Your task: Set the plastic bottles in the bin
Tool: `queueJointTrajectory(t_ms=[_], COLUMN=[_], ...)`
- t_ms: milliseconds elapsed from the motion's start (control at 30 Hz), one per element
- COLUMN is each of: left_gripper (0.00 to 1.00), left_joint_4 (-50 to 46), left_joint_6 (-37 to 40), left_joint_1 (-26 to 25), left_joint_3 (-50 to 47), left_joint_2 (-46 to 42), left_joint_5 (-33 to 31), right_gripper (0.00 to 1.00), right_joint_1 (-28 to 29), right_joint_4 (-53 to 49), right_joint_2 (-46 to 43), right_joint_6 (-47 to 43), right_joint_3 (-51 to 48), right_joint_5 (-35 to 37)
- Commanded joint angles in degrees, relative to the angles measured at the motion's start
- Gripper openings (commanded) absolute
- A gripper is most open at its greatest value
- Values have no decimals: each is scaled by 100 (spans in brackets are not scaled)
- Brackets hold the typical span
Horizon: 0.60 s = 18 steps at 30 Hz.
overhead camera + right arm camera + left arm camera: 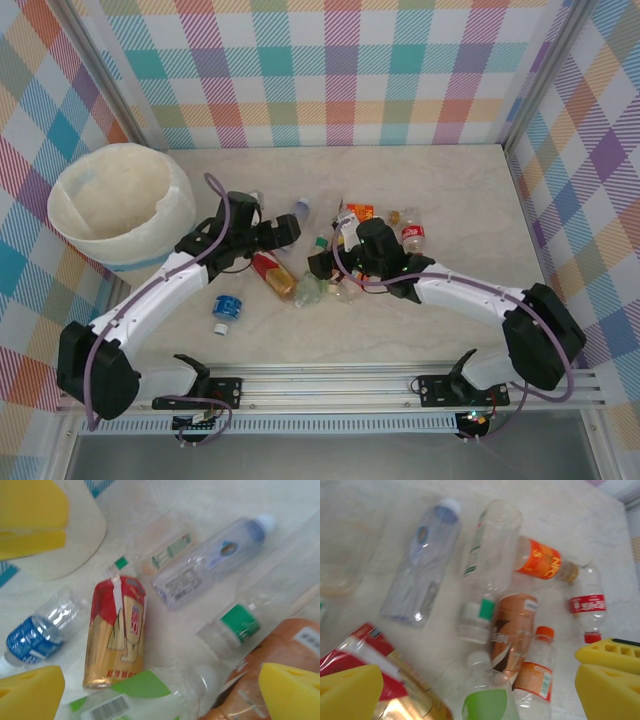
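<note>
Arms point(165, 292) bent inward over plastic bottles point(273, 273).

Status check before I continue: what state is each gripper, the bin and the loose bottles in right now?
Left gripper: open, holding nothing.
Right gripper: open, holding nothing.
Bin: upright, no bottle visible inside.
Red-and-gold bottle: lying on its side on the table.
Blue-label bottle: lying on the table, apart from the cluster.
Red-label bottle: lying on the table, cap on.
</note>
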Motion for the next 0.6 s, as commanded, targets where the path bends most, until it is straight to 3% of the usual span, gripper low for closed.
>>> queueJointTrajectory(t_ms=[0, 333, 567], left_gripper=[100, 100, 100], left_joint_4=[-434, -1511, -1324], left_joint_6=[-371, -907, -988], left_joint_1=[-65, 210, 788], left_joint_3=[-285, -901, -1616], left_joint_2=[-578, -1221, -1352], left_joint_5=[-700, -1782, -1787], right_gripper=[96, 93, 95], right_joint_1=[34, 135, 139], right_joint_4=[-38, -7, 147], right_joint_2=[464, 1086, 786], right_joint_6=[-41, -383, -315], right_joint_3=[91, 74, -44], right_joint_5=[-705, -177, 163])
